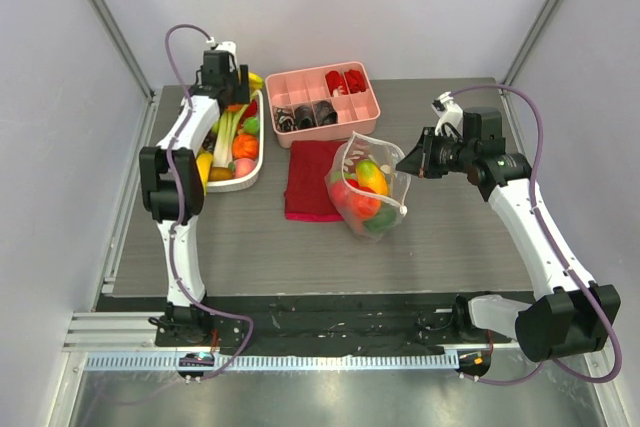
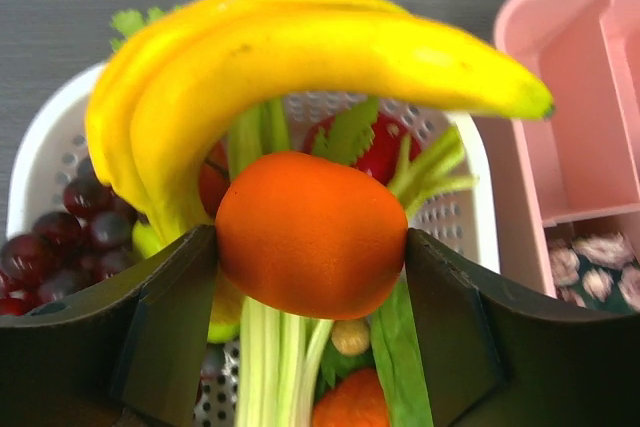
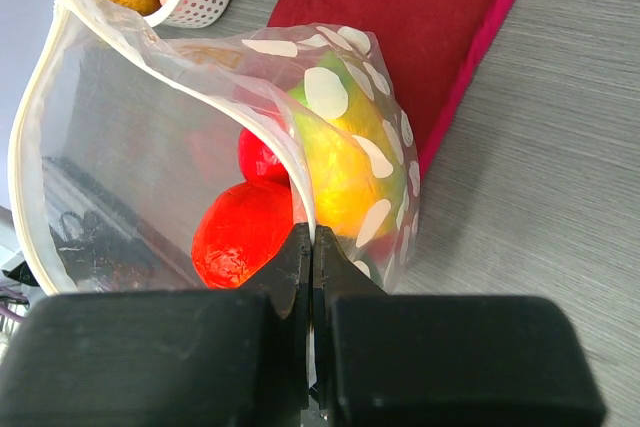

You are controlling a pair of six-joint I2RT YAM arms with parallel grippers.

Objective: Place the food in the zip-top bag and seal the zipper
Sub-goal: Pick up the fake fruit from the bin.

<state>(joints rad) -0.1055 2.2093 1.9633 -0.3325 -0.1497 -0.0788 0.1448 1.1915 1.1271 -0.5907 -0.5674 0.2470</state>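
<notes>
Loading step: the right gripper (image 3: 310,247), clenched on the rim of the one dotted zip-top bag (image 3: 150,147), holds it open beside the red cloth (image 3: 400,27) with at least three toy fruits (image 3: 240,237) inside, while farther off the left gripper (image 2: 310,247) grasps one orange fruit (image 2: 310,217) above the white basket (image 2: 45,167), which must next be carried to the bag's mouth.
</notes>
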